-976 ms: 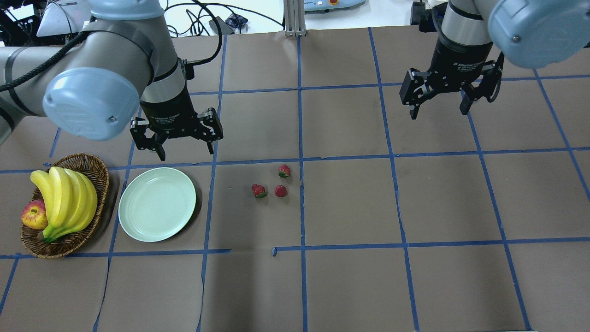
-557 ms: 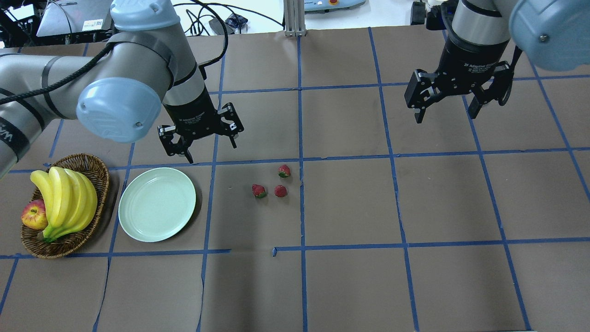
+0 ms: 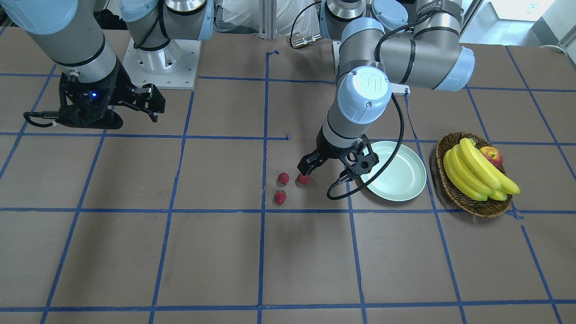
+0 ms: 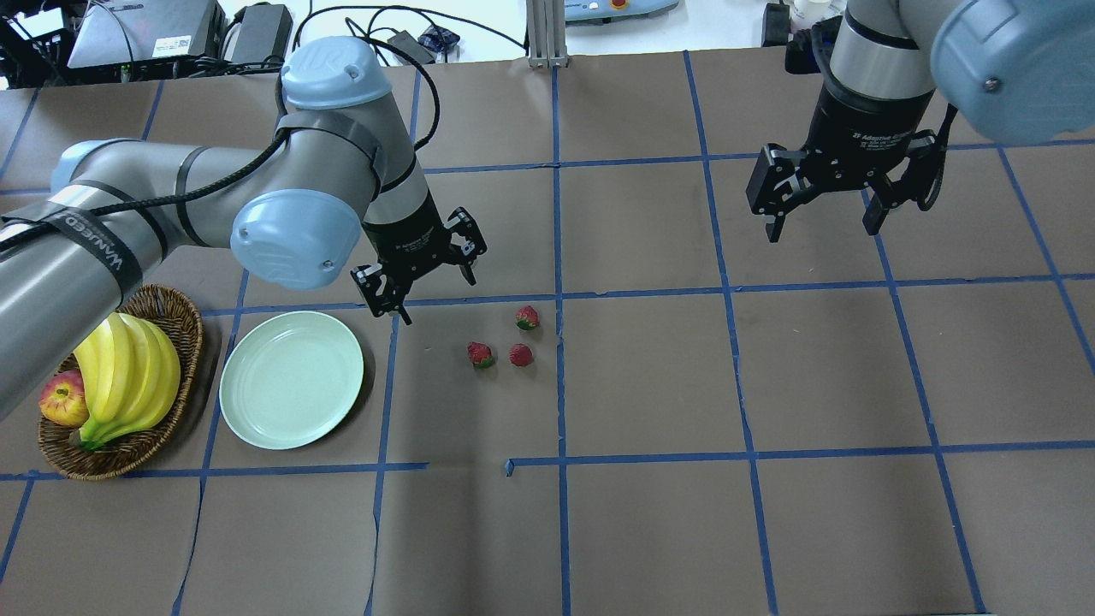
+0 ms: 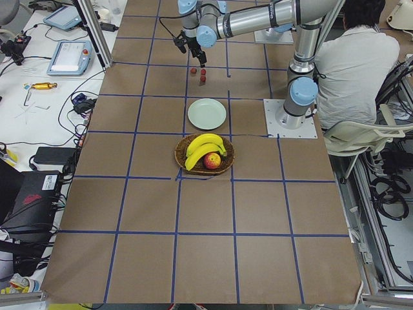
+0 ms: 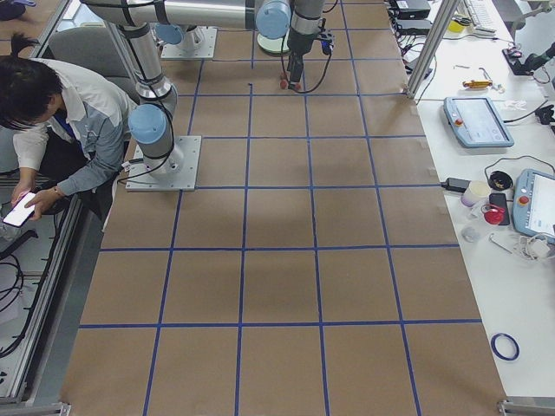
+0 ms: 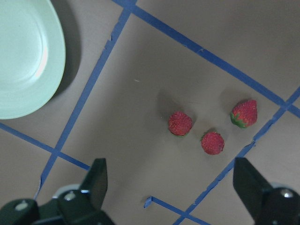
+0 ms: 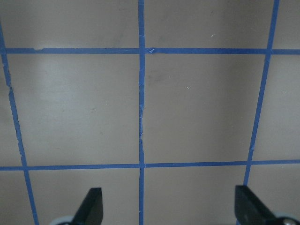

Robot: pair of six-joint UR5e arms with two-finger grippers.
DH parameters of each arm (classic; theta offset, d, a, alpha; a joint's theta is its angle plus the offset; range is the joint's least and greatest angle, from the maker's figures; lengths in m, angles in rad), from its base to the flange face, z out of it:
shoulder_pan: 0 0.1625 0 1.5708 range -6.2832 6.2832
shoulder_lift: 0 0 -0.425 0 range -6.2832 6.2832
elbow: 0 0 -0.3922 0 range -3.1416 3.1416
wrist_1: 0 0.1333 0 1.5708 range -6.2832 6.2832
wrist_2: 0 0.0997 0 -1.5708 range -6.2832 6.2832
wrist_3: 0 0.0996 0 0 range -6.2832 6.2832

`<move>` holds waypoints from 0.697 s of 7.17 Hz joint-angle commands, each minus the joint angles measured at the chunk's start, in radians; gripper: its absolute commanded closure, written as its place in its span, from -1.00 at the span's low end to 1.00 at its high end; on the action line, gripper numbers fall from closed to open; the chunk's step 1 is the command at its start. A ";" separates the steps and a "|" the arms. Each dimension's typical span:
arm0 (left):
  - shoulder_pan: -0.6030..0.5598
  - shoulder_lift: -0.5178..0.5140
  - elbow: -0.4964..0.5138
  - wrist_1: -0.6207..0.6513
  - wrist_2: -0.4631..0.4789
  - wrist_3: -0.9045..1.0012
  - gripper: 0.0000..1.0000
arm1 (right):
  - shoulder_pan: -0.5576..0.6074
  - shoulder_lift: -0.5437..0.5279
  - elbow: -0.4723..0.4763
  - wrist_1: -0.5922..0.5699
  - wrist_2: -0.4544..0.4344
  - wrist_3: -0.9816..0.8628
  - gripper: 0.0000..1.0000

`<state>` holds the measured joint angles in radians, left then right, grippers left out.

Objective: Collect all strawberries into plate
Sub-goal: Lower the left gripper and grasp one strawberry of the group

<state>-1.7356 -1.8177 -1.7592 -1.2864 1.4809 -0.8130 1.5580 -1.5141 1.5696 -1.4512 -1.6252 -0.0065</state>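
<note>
Table [image 4: 650,385]: brown paper, blue tape grid.
Plate [image 4: 291,391]: bare, well apart from the fruit.
Left gripper [image 4: 438,298]: jaws spread, hovering near the cluster.
Right gripper [image 4: 821,233]: jaws spread, idle, far off.
Strawberries [image 4: 521,354]: on the table, clustered — straddle the nearest alone, close gently.

Three small red strawberries [image 4: 521,354] with bumpy skin and green caps lie in a loose triangle on the brown tabletop [image 4: 650,385], near one another but not touching; the plate [image 4: 291,379], round, shallow, pale mint-green and glossy, sits flat, apart on their left in the overhead view.
</note>
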 commanded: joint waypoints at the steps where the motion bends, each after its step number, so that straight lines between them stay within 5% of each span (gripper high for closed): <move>1: -0.027 -0.067 -0.026 0.100 -0.007 -0.049 -0.90 | -0.001 0.002 0.003 0.000 -0.001 0.003 -1.00; 4: -0.028 -0.135 -0.039 0.136 0.001 -0.067 -0.86 | -0.001 0.018 0.012 0.000 -0.002 -0.003 -1.00; 5: -0.028 -0.155 -0.040 0.136 -0.001 -0.081 -0.66 | -0.001 0.019 0.039 -0.008 -0.008 0.005 -1.00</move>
<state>-1.7635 -1.9455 -1.7967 -1.1530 1.4804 -0.8778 1.5572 -1.5000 1.5856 -1.4529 -1.6288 -0.0059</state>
